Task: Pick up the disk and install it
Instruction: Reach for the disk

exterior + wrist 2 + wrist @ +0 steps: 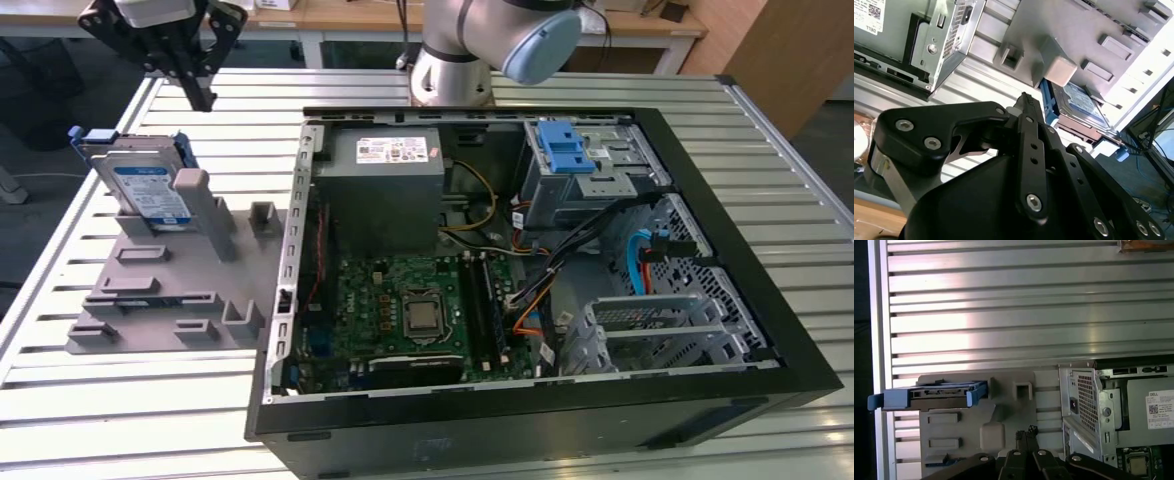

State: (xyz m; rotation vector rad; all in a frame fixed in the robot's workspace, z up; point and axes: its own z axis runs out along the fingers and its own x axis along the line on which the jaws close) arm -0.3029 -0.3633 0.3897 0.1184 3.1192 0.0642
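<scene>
Disk (140,185) stands on edge in the grey holder (147,290) on the surface (134,400), beside the open computer case (534,440). My jaws hang near it, clenched on nothing. Pickup is not yet begun; I judge a grasp calls for opening them.

The light fell bright and even, from above by the look of the short shadows. The slatted metal table (120,400) shone softly in the exterior view, and in the first wrist view a pale band of glare lay across its slats. Inside the open computer case (534,440) the shadows were mild, deepest beneath the black walls. In the second wrist view the gripper (1026,100) sat dark against a washed-out white patch of table.
</scene>
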